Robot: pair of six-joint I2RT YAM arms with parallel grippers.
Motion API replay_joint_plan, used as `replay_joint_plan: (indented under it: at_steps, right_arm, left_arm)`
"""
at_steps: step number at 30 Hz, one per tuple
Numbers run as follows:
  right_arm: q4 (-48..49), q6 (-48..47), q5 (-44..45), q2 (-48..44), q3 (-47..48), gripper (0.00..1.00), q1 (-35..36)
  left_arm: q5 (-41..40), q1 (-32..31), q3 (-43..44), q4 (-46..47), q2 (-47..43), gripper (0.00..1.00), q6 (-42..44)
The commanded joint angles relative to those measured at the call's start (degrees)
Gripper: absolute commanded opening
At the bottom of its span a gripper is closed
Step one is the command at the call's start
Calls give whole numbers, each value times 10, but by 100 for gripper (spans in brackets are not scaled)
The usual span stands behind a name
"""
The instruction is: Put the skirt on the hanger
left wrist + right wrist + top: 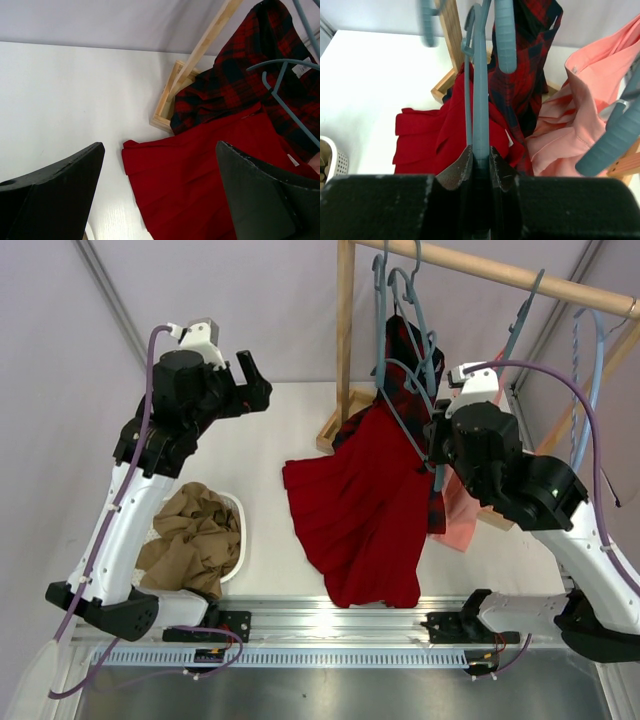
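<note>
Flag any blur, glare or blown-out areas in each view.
Top external: sharp, evenly lit, sheen on the metal rail. Left wrist: skirt crisp, left claw underexposed. Right wrist: hanger in the shut right claw soft, table nearly blown out.

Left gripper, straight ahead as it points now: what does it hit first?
Probably the back wall, beyond the skirt, whose spread edge fills the gap between the open left gripper's fingers. Depth is unclear.

Bright, even light, soft shadows; hanger (481,100) blurry up close in right-wrist cam.
</note>
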Motion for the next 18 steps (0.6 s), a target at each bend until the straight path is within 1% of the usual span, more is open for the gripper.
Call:
replay_joint_plan:
  at_steps: [1, 2, 5, 8, 13, 16, 18]
  right_arm:
    - [97, -40, 99, -43, 29, 0, 61]
    - [99, -40, 119, -50, 23, 0, 89]
    - [95, -32, 178, -75, 16, 0, 134]
    - [87, -15, 220, -86, 1, 0, 158]
    - [96, -19, 239, -87, -9, 0, 165]
    - [114, -48, 255, -69, 5, 0, 165]
    - [133, -82, 246, -50, 15, 0, 165]
  left_arm:
    - [14, 5, -8, 25, -18, 99, 16]
    - [14, 5, -11, 24, -20, 100, 17]
    - [20, 5, -11, 28, -19, 100, 16]
    - [25, 5, -12, 30, -18, 99, 12]
    - [26, 5, -18, 31, -22, 100, 6]
    - [21, 5, -18, 29, -24, 99, 4]
    - [18, 5, -17, 29, -25, 100, 3]
